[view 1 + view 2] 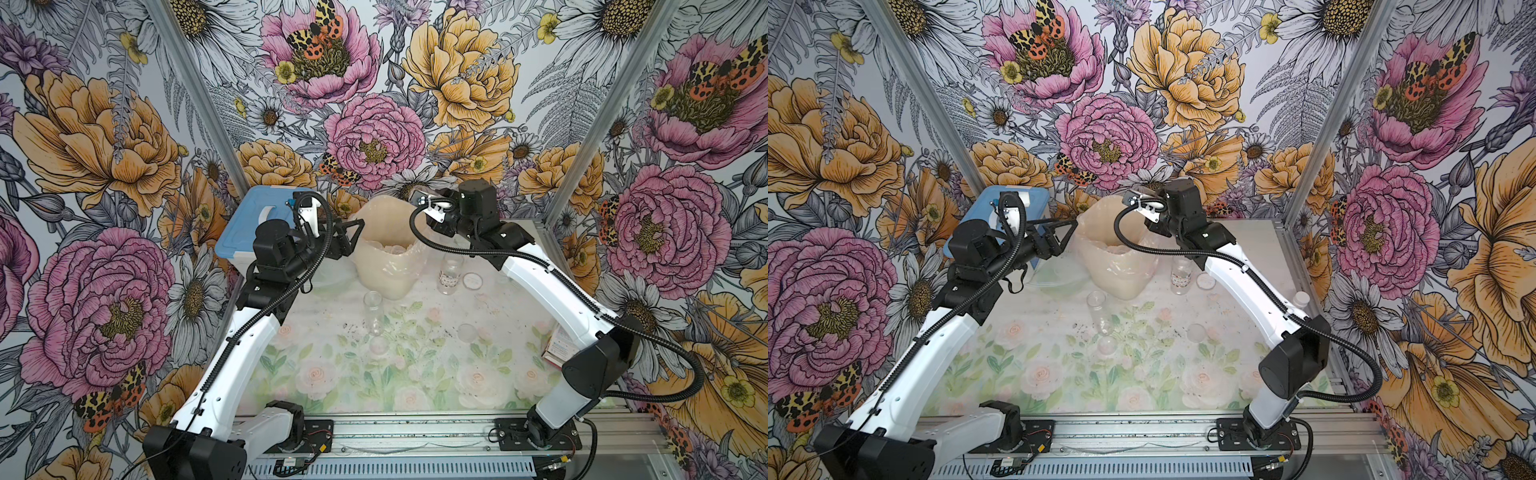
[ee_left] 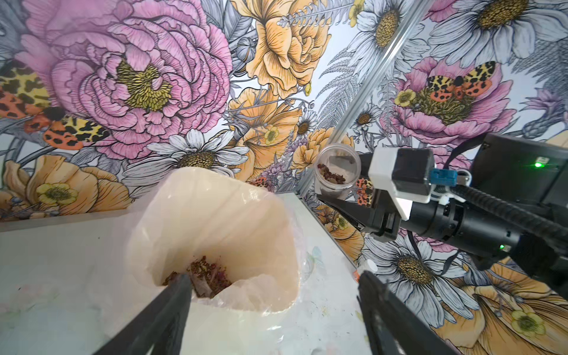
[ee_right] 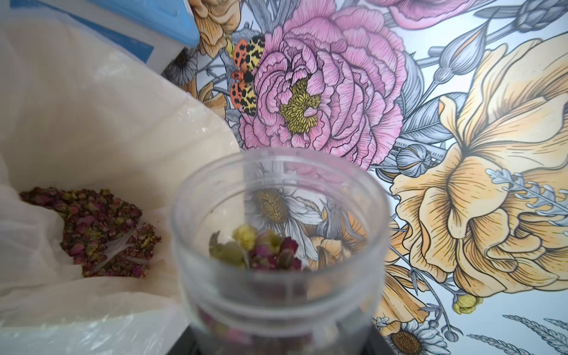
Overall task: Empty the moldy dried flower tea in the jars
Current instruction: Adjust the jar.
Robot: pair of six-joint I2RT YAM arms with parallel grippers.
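My right gripper is shut on a clear lidless jar, held tipped on its side beside the far rim of the cream bin. Some dried flower tea lies in this jar; the left wrist view shows the jar too. A heap of tea lies in the bin's plastic liner. By the bin's left rim my left gripper is open and holds nothing. On the table stand an empty jar and a labelled empty jar.
A blue-lidded box stands at the back left. Three round lids lie on the floral mat among dark specks. A small carton and a white-capped bottle sit at the right edge.
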